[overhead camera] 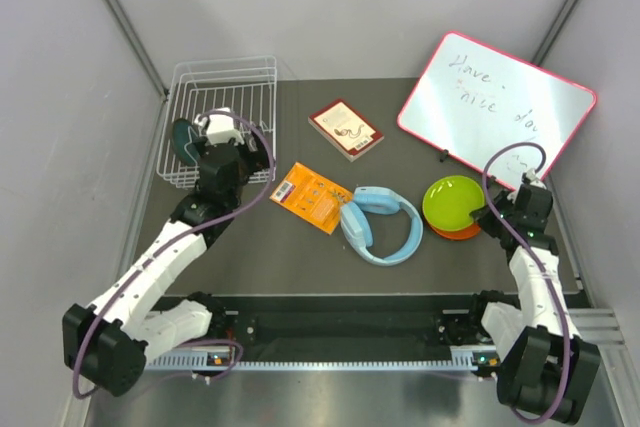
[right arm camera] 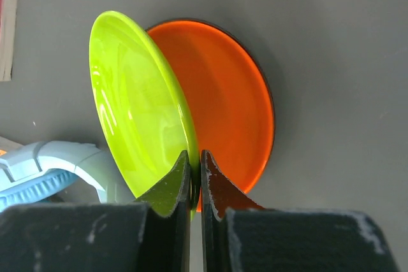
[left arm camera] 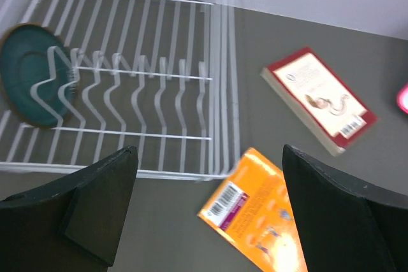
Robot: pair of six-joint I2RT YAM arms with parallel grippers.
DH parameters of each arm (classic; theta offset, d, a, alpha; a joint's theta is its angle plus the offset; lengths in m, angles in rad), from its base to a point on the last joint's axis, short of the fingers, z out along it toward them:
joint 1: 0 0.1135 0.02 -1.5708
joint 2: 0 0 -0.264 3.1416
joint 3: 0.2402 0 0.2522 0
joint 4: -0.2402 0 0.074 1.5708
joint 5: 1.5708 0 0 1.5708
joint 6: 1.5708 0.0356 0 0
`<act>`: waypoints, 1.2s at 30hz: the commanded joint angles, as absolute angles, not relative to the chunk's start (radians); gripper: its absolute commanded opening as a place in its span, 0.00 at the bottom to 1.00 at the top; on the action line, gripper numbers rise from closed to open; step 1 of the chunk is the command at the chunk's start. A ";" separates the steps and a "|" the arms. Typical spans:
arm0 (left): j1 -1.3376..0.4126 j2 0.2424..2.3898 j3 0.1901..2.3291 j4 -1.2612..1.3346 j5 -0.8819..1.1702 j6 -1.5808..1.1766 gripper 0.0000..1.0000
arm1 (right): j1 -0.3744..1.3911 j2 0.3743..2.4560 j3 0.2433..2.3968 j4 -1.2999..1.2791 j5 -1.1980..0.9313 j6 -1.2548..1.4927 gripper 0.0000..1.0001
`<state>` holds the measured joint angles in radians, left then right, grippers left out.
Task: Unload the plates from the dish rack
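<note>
**One plate racked, one gripped**

The left tool (left arm camera: 209, 154) gapes over the dish rack (overhead camera: 230, 65) in the worktop's (overhead camera: 300, 257) far left corner, where a teal plate (left arm camera: 29, 74) stands. The right tool (right arm camera: 196, 157) pinches the green plate's (right arm camera: 137, 100) rim, tilting it on the orange plate (right arm camera: 223, 93) near the right edge. The whiteboard (overhead camera: 497, 107) reads "Have nice day".

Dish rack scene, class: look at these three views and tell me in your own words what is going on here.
The right hand is shut on the rim of the lime green plate, holding it tilted over an orange plate that lies flat on the table. The left hand is open by the dish rack, where a teal plate stands among the prongs, not yet unloaded.
</note>
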<state>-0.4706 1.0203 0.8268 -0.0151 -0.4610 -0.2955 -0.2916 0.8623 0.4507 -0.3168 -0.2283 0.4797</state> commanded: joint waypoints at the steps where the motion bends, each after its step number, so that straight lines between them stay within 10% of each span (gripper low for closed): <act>1: -0.345 0.992 0.828 -0.038 -0.404 -0.284 0.99 | -0.307 0.853 0.446 -0.302 -0.209 0.468 0.00; 15: -0.192 1.063 0.839 -0.040 -0.285 -0.354 0.99 | -0.305 0.870 0.457 -0.324 -0.184 0.471 0.11; 26: -0.023 1.172 0.934 -0.041 -0.268 -0.371 0.99 | -0.307 0.888 0.486 -0.318 -0.198 0.425 0.68; 36: 0.141 1.353 0.974 0.057 -0.253 -0.394 0.99 | -0.305 0.923 0.617 -0.376 -0.132 0.377 0.72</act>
<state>0.1196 1.2896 0.9333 -0.0422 -0.2436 -0.3832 -0.2958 0.9211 0.5476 -0.3908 -0.1467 0.4026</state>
